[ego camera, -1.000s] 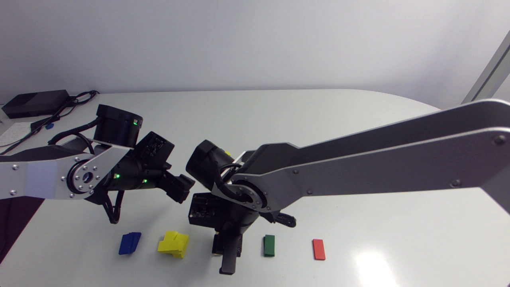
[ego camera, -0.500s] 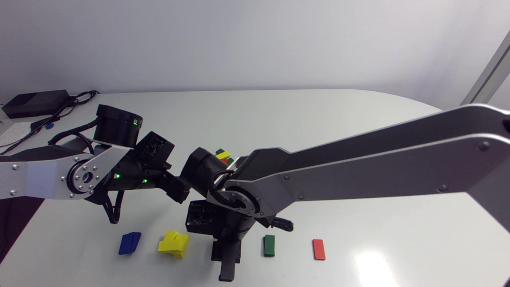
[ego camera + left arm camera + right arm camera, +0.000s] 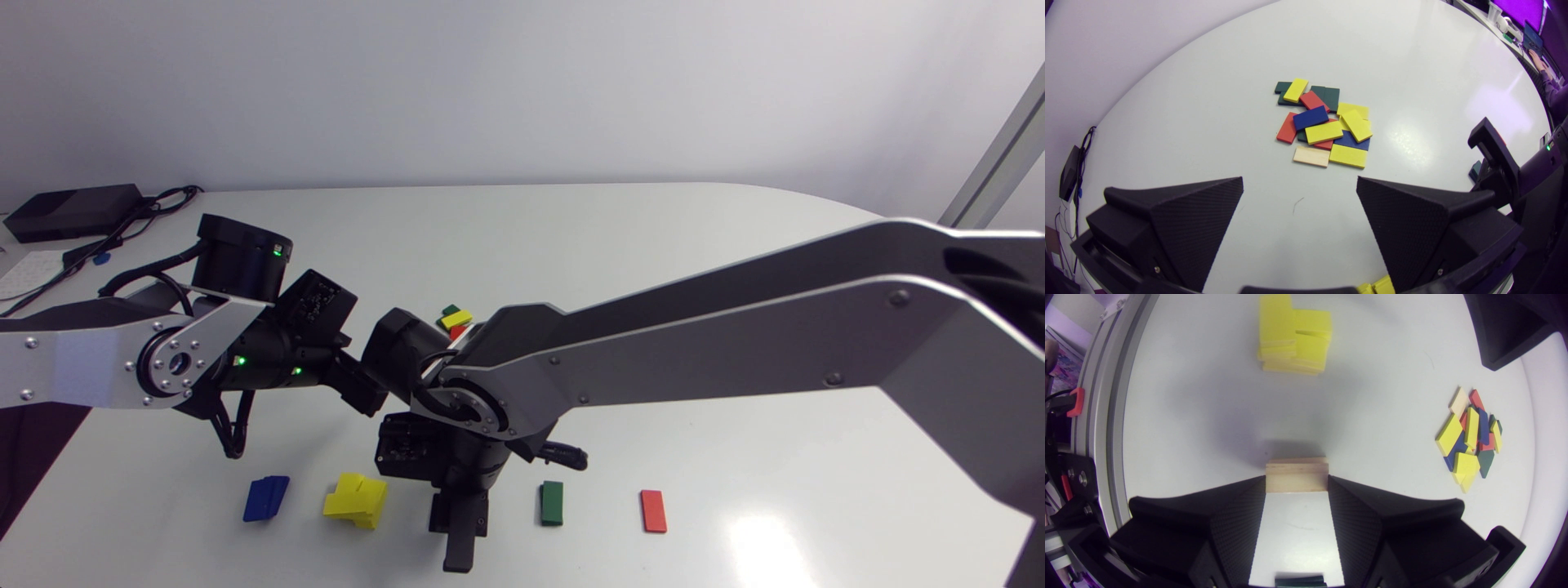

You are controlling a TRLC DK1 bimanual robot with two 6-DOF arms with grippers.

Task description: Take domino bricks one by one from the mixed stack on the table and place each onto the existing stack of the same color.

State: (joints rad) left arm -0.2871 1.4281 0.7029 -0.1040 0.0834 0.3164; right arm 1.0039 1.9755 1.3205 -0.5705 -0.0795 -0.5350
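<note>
**Right gripper** (image 3: 1296, 484): the jaws are closed to one brick's length on a pale natural-wood rectangular domino brick (image 3: 1296, 470), with a finger at each short end. The brick is held low near the front edge of the white table (image 3: 620, 237). It sits between the stepped stack of yellow bricks (image 3: 356, 500) and the single dark green brick (image 3: 552, 502). A seam crosses the held brick's near face. It cannot be determined whether a second wooden brick lies beneath it.

**Left gripper** (image 3: 1299, 183): the jaws are wide apart with nothing between them. It hangs short of the mixed pile of coloured bricks (image 3: 1325, 122) at mid-table.

**Also along the front edge:** a short blue stack (image 3: 265, 498) lies toward the left corner. A flat red brick (image 3: 653, 510) lies beyond the green one.

**Assessment:** this appears to be the placing step.
- Lower the brick level and square until it bears fully.
- Part the jaws only slightly, then lift straight up so the fingers do not drag the brick.
- Keep clear of the yellow stack, which is visibly offset.

**Containers:** none observed. All bricks other than the held one lie singly, stacked or piled on the table.
</note>
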